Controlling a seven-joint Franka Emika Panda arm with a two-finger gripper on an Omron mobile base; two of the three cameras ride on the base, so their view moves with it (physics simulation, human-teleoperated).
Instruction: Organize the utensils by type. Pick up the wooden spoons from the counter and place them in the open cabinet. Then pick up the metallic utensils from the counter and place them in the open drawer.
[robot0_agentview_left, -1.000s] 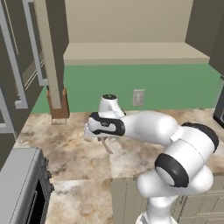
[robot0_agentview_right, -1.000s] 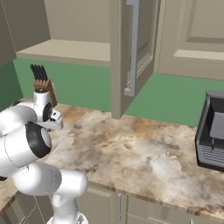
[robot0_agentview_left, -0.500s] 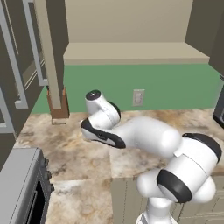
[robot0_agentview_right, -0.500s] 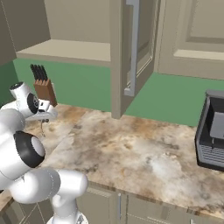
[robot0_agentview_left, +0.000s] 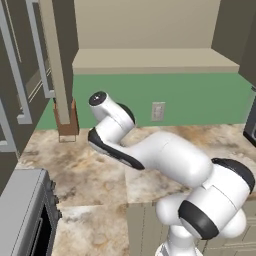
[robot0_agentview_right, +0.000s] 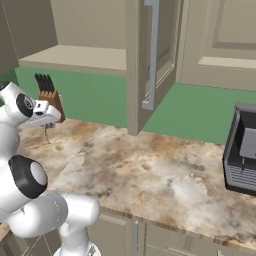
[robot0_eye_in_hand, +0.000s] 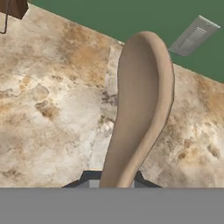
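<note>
A tan wooden spoon (robot0_eye_in_hand: 140, 100) stands up between my fingertips, its oval bowl pointing away over the marbled counter (robot0_eye_in_hand: 48, 100). My gripper (robot0_eye_in_hand: 111, 181) is shut on its handle. From the right base view the gripper (robot0_agentview_right: 48, 119) hangs above the counter's (robot0_agentview_right: 150, 165) left end, just in front of the knife block, with the slim spoon (robot0_agentview_right: 47, 134) dangling below it. The cabinet's open door (robot0_agentview_right: 150, 55) with its silver bar handle stands to the right of it. The metallic utensils and the drawer are out of view.
A brown knife block (robot0_agentview_left: 65, 120) sits at the back against the green wall. A wall outlet (robot0_agentview_left: 158, 111) is behind the arm. A dark grey appliance (robot0_agentview_right: 242, 155) stands on the counter's right end, another grey appliance (robot0_agentview_left: 20, 210) at the lower left. Dark cabinet doors (robot0_agentview_left: 15, 75) hang at left.
The arm has swung left and lifted, carrying the wooden spoon from the middle of the counter toward the knife block. The jaws stayed shut on it.
</note>
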